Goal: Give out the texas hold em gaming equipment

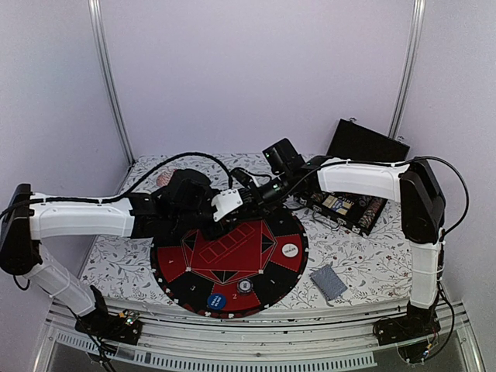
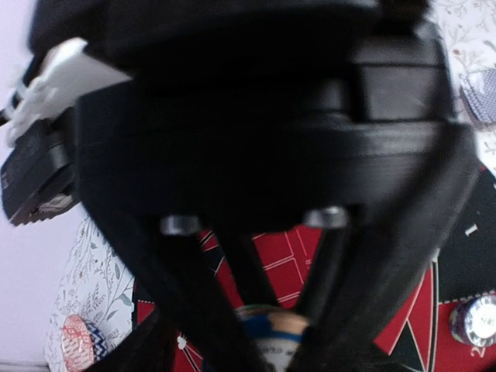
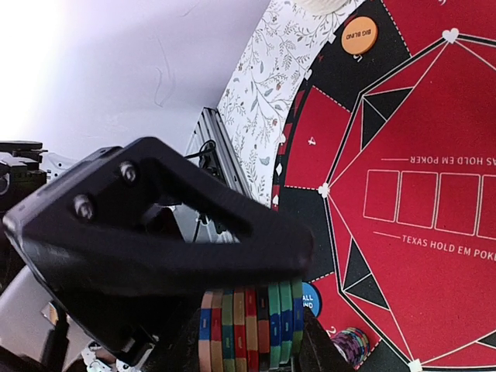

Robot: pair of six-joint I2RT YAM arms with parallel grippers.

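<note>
Right fingers [image 3: 155,232] are clamped on a row of striped poker chips [image 3: 248,325]; a blue disc [image 3: 311,298] is noted just beside them. Left fingers [image 2: 178,302] are blurred; their state cannot be told.

Striped poker chips [image 3: 249,319] in the right hand [image 3: 248,345], over the red mat [image 3: 434,294].

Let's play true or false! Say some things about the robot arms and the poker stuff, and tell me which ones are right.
1. The right gripper holds a stack of striped poker chips. True.
2. The orange disc lies on the round mat. True.
3. The card deck lies on the mat. False: it lies on the flowery cloth beside the mat.
4. The chip case is shut. False: its lid stands open.
</note>
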